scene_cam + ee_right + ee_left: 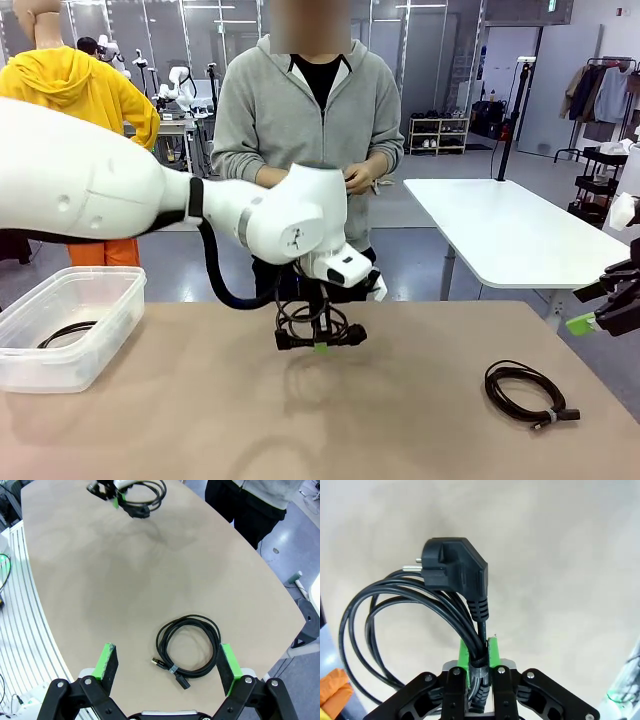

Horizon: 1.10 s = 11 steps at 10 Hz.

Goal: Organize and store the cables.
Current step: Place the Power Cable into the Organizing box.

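an open lab hall: white worktable (510, 235), storage shelf (438, 135), clothes rail (602, 88), glass partitions (150, 30), grey floor (470, 165)

Black coiled power cord (451, 570) hangs pinched in left gripper (479, 653), thin black tied cable coil (527, 393) flat on tan tabletop (200, 420), another black cable coil (68, 333) inside clear plastic bin (100, 290).

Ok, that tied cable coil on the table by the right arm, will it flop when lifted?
The coil probably keeps its ring shape, since a pale tie binds the loops. The thin cord looks light and limp, so the untied side may sag. The plug ends would likely dangle.
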{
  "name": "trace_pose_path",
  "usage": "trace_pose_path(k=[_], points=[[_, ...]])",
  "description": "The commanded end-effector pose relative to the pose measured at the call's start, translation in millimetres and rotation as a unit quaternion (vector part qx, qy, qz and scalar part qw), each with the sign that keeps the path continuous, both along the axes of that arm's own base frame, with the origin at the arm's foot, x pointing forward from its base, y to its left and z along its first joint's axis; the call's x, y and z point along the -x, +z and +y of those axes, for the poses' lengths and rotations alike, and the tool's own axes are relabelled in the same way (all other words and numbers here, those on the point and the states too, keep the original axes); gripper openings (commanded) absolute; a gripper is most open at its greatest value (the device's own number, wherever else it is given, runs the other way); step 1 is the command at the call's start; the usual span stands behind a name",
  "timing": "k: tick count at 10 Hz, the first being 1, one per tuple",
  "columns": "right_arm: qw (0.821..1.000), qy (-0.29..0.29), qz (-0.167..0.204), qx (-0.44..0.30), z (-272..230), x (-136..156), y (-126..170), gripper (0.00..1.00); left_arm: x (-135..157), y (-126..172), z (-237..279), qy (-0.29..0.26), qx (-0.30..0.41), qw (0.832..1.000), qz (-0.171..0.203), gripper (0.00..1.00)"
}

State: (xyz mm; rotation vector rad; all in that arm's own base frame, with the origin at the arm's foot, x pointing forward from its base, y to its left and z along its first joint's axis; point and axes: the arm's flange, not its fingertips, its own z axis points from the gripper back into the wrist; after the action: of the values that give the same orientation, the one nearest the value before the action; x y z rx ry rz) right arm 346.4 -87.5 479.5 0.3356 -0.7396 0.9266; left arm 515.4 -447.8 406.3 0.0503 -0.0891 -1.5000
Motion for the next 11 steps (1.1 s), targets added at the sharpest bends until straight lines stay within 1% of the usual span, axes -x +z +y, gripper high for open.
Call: trace_pose_path(k=[1, 2, 4, 5, 8, 9, 10, 11], points=[[1.000, -0.005, 0.001, -0.004, 0.7, -1.0, 0.1, 1.00, 33.9, 33.9, 26.1, -0.015, -0.009, 1.000, -0.009, 0.00], [1.000, -0.005, 0.001, -0.004, 0.7, -1.0, 0.1, 1.00, 39.2, 40.2, 25.4, -0.021, -0.017, 0.999, -0.020, 0.00], [1.000, -0.005, 0.001, -0.004, 0.7, -1.0, 0.1, 1.00, 45.3, 50.6, -4.2, -0.037, -0.050, 0.998, -0.033, 0.00], [1.000, -0.005, 0.001, -0.004, 0.7, -1.0, 0.1, 1.00, 36.4, 51.7, 10.6, -0.015, -0.018, 0.999, -0.026, 0.00], [1.000, -0.005, 0.001, -0.004, 0.7, -1.0, 0.1, 1.00, 36.4, 51.7, 10.6, -0.015, -0.018, 0.999, -0.026, 0.00], [1.000, -0.005, 0.001, -0.004, 0.7, -1.0, 0.1, 1.00, 38.7, 47.9, 8.1, -0.020, -0.029, 0.999, -0.026, 0.17], [1.000, -0.005, 0.001, -0.004, 0.7, -1.0, 0.1, 1.00, 35.8, 57.7, 15.3, -0.078, -0.067, 0.995, -0.015, 0.17], [1.000, -0.005, 0.001, -0.004, 0.7, -1.0, 0.1, 1.00, 33.0, 72.4, 45.0, -0.104, -0.088, 0.991, -0.014, 0.17]])
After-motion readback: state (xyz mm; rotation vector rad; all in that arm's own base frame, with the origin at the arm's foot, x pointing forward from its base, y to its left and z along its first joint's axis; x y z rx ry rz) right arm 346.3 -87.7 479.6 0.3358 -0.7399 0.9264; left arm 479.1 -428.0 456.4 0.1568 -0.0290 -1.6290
